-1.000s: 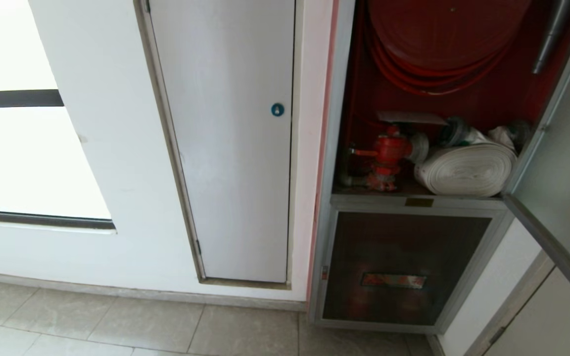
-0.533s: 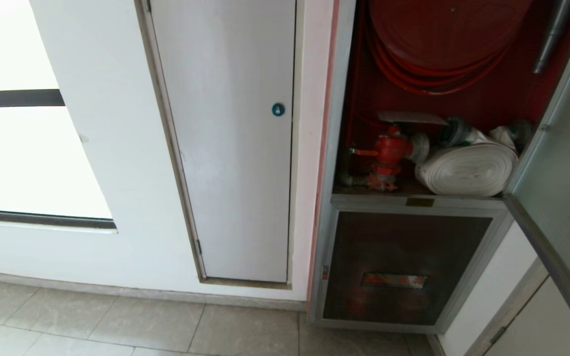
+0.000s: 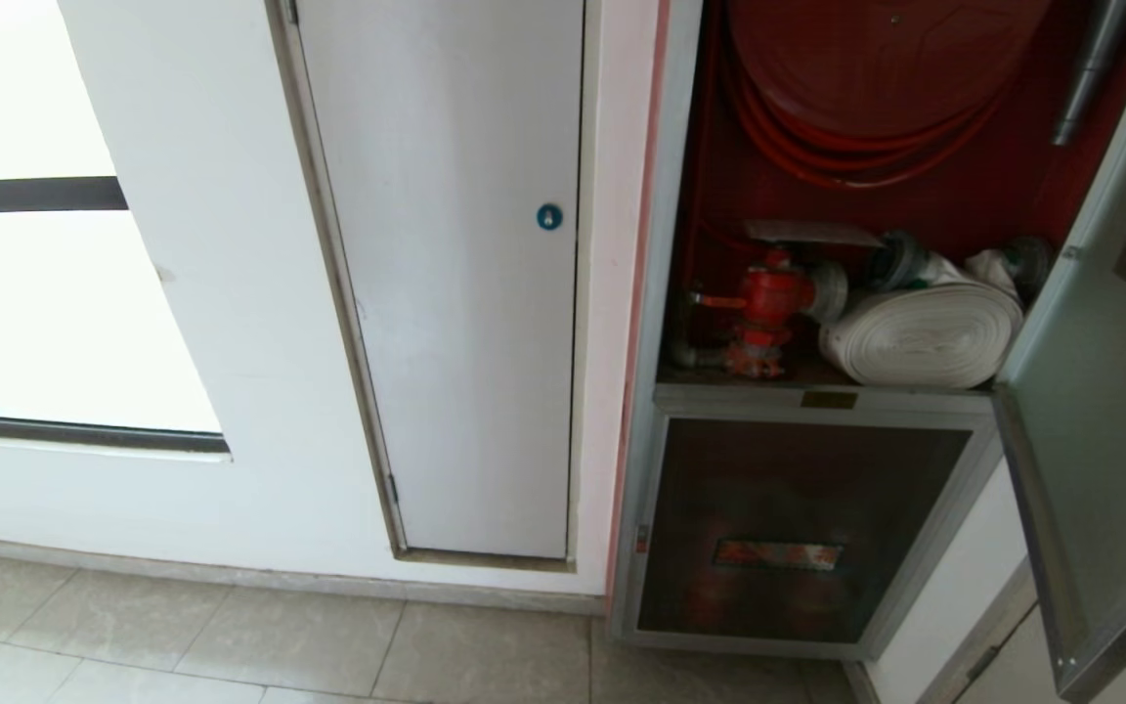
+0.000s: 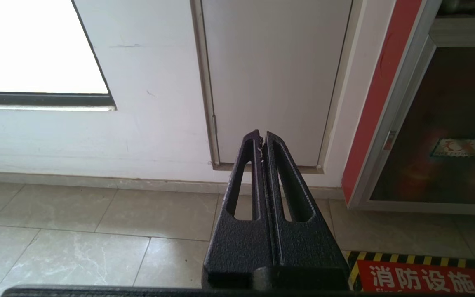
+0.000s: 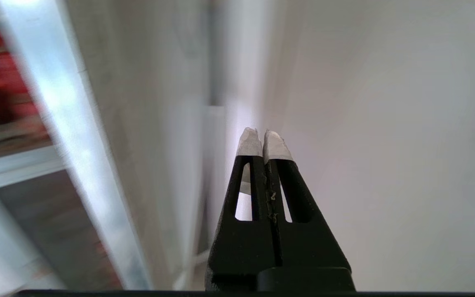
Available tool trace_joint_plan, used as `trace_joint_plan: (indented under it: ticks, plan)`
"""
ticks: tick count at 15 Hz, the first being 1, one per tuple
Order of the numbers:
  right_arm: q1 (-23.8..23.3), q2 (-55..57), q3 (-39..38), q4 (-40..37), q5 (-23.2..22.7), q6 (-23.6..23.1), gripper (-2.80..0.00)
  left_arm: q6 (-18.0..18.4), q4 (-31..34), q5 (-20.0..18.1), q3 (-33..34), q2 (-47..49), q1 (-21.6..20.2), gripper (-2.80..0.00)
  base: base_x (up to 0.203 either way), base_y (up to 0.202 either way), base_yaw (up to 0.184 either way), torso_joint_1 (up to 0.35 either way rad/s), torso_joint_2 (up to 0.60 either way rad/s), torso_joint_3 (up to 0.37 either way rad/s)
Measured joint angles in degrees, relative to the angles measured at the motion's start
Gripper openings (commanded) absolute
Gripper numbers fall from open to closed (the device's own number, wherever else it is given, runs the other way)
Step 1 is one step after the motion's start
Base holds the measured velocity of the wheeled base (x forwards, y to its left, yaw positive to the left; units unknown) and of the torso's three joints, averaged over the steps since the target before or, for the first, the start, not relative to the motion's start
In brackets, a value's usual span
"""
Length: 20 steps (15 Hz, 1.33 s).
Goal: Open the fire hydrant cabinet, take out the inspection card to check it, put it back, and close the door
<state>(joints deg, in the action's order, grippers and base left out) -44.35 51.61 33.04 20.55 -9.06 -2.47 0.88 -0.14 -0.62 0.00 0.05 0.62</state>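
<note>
The fire hydrant cabinet [image 3: 663,293] stands open, showing its red hose reel [image 3: 876,68], red valve [image 3: 768,293] and white rolled hose [image 3: 920,337]. The inspection card [image 3: 812,233] lies flat above the valve and hose. The door [image 3: 1101,411] hangs partly open at the right, on its right-hand hinge. Neither gripper shows in the head view. My right gripper [image 5: 262,138] is shut and empty, between the door's aluminium frame [image 5: 68,123] and a white wall; whether it touches the door I cannot tell. My left gripper [image 4: 261,138] is shut and parked low.
A plain white panel door with a blue lock [image 3: 548,217] is left of the cabinet. Below the open compartment is a smaller dark pane [image 3: 788,528] with a red label. A bright window [image 3: 35,293] is far left. A red floor sign [image 4: 423,278] lies by the cabinet foot.
The door has swung leftward toward the cabinet opening; its lower edge now runs steeper and its dark patch sits further left. The card and the hose have not moved.
</note>
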Motion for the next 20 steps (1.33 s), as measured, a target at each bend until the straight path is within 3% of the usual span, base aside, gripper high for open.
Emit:
trace_joint_plan:
  ticks: [3,10,20]
  plan:
    - [6.3,-0.2,-0.1,0.1,-3.3,0.8,-2.80,0.0,0.0,0.0,0.0,0.0,0.0,-2.80,0.000,0.000,0.000,0.000,0.00,0.000]
    - [21.6,8.2,6.2,1.9,-3.8,6.7,-2.80,0.0,0.0,0.0,0.0,0.0,0.0,-2.80,0.000,0.000,0.000,0.000,0.00,0.000]
    - [34.5,28.4,9.8,22.6,-3.4,8.5,-2.80,0.0,0.0,0.0,0.0,0.0,0.0,-2.80,0.000,0.000,0.000,0.000,0.00,0.000]
